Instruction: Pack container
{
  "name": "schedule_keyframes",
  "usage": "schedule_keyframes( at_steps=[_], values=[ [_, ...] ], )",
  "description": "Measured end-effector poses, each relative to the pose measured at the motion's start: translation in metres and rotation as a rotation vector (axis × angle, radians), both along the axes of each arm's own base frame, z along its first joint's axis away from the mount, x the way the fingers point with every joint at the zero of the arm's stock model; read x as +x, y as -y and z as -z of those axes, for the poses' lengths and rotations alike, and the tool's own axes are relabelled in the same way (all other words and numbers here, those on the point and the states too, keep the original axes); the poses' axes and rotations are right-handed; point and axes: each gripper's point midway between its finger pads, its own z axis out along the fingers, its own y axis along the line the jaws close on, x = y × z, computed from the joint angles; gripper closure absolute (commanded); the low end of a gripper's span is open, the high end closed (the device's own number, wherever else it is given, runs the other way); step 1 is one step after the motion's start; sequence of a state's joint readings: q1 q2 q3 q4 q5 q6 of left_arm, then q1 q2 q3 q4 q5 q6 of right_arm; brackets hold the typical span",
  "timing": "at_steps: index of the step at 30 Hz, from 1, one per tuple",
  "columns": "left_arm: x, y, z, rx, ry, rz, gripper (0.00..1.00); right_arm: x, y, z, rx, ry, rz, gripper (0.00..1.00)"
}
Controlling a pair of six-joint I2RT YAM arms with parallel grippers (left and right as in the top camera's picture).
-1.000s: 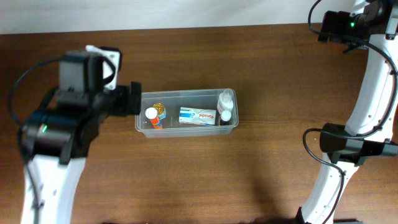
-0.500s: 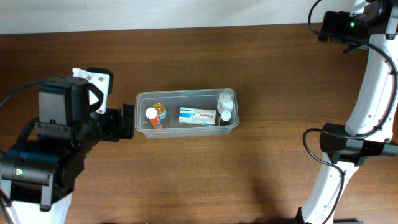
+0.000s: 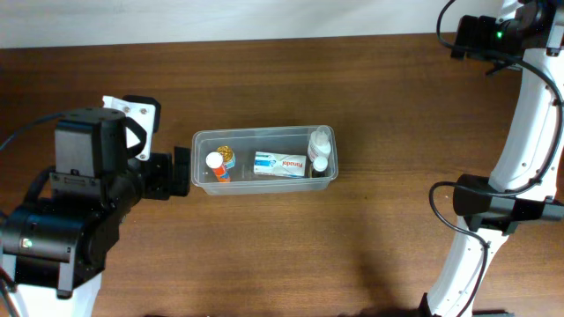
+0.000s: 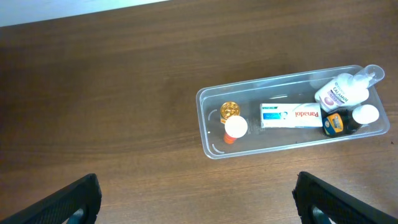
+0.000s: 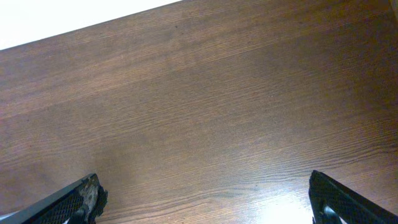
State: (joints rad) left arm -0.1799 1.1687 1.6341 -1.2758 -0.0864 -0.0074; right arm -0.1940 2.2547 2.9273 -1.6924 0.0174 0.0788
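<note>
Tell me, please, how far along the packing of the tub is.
Done, it seems: the tub holds a medicine box, an orange bottle and a white pump bottle. In hand: nothing; the left pincer and right pincer are open and empty. Left: no loose item shows on the table.

A narrow gap is lying between orange-capped bottle [image 4: 236, 127] and box [image 4: 291, 115]. The left gripper [image 3: 182, 172] is flanking the container [image 4: 273, 138].

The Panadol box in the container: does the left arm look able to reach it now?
Probably yes. The left gripper is open beside the near end of the container, which has no lid, and nothing lies over the Panadol box. Bottles stand close beside it at both ends.
</note>
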Motion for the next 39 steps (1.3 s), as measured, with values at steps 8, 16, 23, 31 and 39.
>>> schedule_keyframes(
  at_steps=[8,16,23,31,39],
  values=[
    [0.002,0.000,-0.002,-0.001,0.011,-0.001,0.01,0.000,0.000,0.000,0.000,0.000,0.000,0.02],
    [0.008,-0.002,-0.009,0.005,0.051,-0.014,0.01,0.000,0.000,0.000,0.000,0.000,0.000,0.02],
    [0.012,-0.015,-0.023,-0.016,0.183,-0.061,0.01,0.000,0.000,0.000,0.000,0.000,0.000,0.02],
    [0.007,-0.025,-0.025,-0.046,0.403,-0.097,0.00,0.000,0.000,0.000,0.000,0.000,0.000,0.02],
    [-0.011,-0.034,-0.011,-0.069,0.587,-0.119,0.01,0.000,0.000,0.000,0.000,0.000,0.001,0.02]
  ],
)
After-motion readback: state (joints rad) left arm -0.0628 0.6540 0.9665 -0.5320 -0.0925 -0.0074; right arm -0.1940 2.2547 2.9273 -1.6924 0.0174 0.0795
